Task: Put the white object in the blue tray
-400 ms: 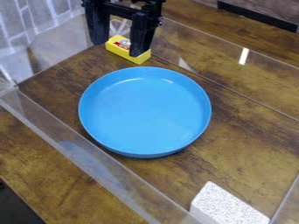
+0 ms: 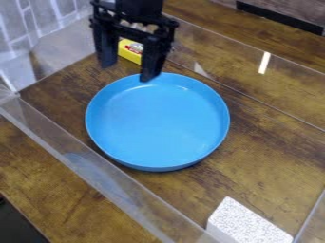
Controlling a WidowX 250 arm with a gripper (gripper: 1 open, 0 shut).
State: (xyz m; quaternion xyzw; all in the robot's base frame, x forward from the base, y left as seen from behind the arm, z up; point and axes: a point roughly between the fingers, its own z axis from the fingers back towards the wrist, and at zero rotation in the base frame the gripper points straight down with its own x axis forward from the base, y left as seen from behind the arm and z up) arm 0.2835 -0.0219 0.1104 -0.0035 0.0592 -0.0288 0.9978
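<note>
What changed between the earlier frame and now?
The gripper moved down in the picture, off the yellow block and towards the far rim of the blue tray; its jaws are open and hold nothing. Nothing was taken hold of or let go. The blue tray, the yellow block and the white object at the bottom right stayed put on the wooden table.

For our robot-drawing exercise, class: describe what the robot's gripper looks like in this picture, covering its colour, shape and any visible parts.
The gripper is black all over, with a boxy, blocky body at the top edge of the view and two long, straight, flat-sided fingers hanging from it. The surfaces look matte and angular. No cables, labels or markings are visible, and the arm above it is out of frame.
</note>
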